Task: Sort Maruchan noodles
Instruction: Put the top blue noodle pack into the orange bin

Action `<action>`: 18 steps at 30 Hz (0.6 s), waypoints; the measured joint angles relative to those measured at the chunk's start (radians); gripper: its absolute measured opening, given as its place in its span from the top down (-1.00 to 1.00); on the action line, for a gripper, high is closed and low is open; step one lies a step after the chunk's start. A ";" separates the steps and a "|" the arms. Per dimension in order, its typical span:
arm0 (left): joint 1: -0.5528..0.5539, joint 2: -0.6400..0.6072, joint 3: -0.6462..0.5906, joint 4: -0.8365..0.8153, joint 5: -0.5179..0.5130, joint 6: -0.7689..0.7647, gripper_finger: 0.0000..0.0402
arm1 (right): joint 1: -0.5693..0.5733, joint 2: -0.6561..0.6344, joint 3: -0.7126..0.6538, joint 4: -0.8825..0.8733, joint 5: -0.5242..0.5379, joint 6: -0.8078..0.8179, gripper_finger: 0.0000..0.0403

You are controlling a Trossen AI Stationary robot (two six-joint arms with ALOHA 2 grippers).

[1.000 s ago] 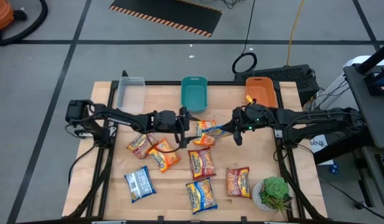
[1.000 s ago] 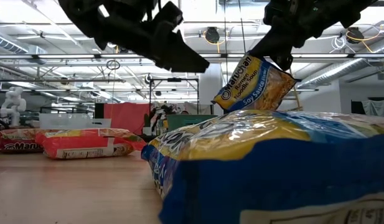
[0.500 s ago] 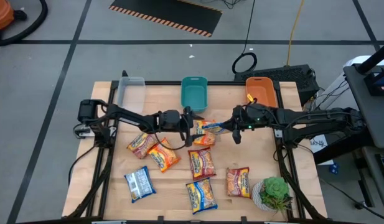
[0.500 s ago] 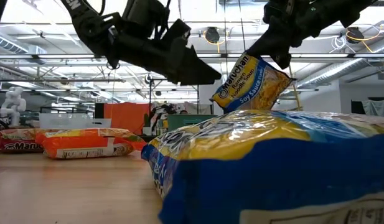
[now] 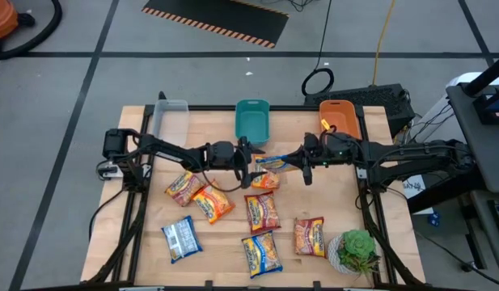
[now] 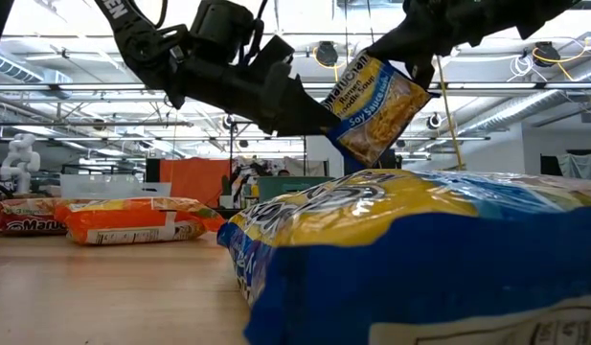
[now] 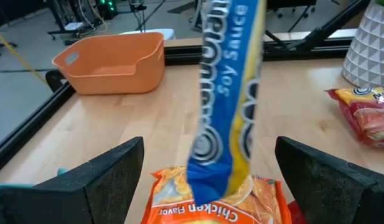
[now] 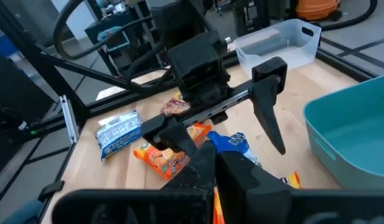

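A blue-and-yellow Maruchan noodle packet point(image 5: 273, 161) hangs above the table's middle, with my right gripper point(image 5: 293, 162) shut on it. My left gripper point(image 5: 251, 161) faces it from the left, open. Its two fingers point(image 7: 111, 177) stand on either side of the packet's free end point(image 7: 226, 93) without touching it. An orange packet point(image 7: 210, 190) lies on the table right below. Several more packets lie flat on the wood, among them a red one point(image 5: 263, 212), a blue-white one point(image 5: 180, 239) and a yellow-blue one point(image 5: 260, 253). My right gripper pinches the packet's right-hand end point(image 6: 407, 84) between its two shut fingers point(image 8: 198, 167). The fingers come about level from the table's right side. The packet is lifted clear of the table, tilted on edge, and its free end reaches toward my left gripper.
Three bins line the far edge: a clear one point(image 5: 170, 120), a teal one point(image 5: 251, 121) and an orange one point(image 5: 340, 118). A potted plant point(image 5: 358, 250) stands at the near right corner. A yellow-blue packet point(image 6: 410, 249) fills the low view's foreground.
My left gripper has gone down and toward the table's right, up to the held packet, and stays open. My right gripper has tipped upward, still shut, so the packet has risen and swung more upright, its free end now between my left gripper's fingers.
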 joint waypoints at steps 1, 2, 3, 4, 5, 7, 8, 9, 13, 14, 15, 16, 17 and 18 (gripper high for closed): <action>-0.002 0.000 0.000 0.001 0.000 0.004 -0.82 | 0.000 0.000 0.000 0.006 0.000 0.000 1.00; -0.004 0.000 0.000 0.003 0.000 0.005 -0.81 | 0.000 0.000 0.000 0.014 0.000 0.000 1.00; -0.005 0.000 0.000 0.007 0.000 0.006 -0.79 | 0.000 0.000 0.000 0.025 0.000 -0.001 1.00; -0.005 0.000 0.000 0.013 0.000 0.007 -0.76 | 0.000 0.000 0.000 0.033 0.000 -0.003 1.00; -0.005 0.000 0.000 0.017 0.000 0.008 -0.73 | 0.000 0.000 0.000 0.038 0.000 -0.004 1.00; -0.005 0.000 0.000 0.018 0.000 0.008 -0.63 | 0.000 0.000 0.000 0.040 0.000 -0.008 1.00; -0.004 0.000 0.000 0.019 0.000 0.008 -0.58 | 0.000 0.000 0.000 0.040 0.000 -0.008 1.00; -0.003 0.000 0.000 0.025 0.000 0.008 -0.52 | 0.000 0.000 0.000 0.040 0.000 -0.008 1.00; -0.002 0.000 0.000 0.060 0.000 0.008 -0.29 | 0.000 0.000 0.000 0.040 0.000 -0.008 1.00; -0.002 0.000 0.000 0.060 0.000 0.008 -0.24 | 0.000 0.000 0.000 0.040 0.000 -0.011 1.00; -0.002 0.000 0.000 0.060 0.000 0.008 -0.19 | 0.000 0.000 0.000 0.039 0.000 -0.013 1.00; -0.002 0.000 0.000 0.060 0.000 0.008 -0.15 | 0.000 0.000 0.000 0.040 0.000 -0.017 1.00; -0.002 0.000 0.000 0.060 0.000 0.008 -0.10 | 0.000 0.000 0.000 0.039 0.000 -0.022 1.00; -0.002 0.000 0.000 0.060 0.000 0.008 -0.05 | 0.000 0.000 0.000 0.039 0.000 -0.025 1.00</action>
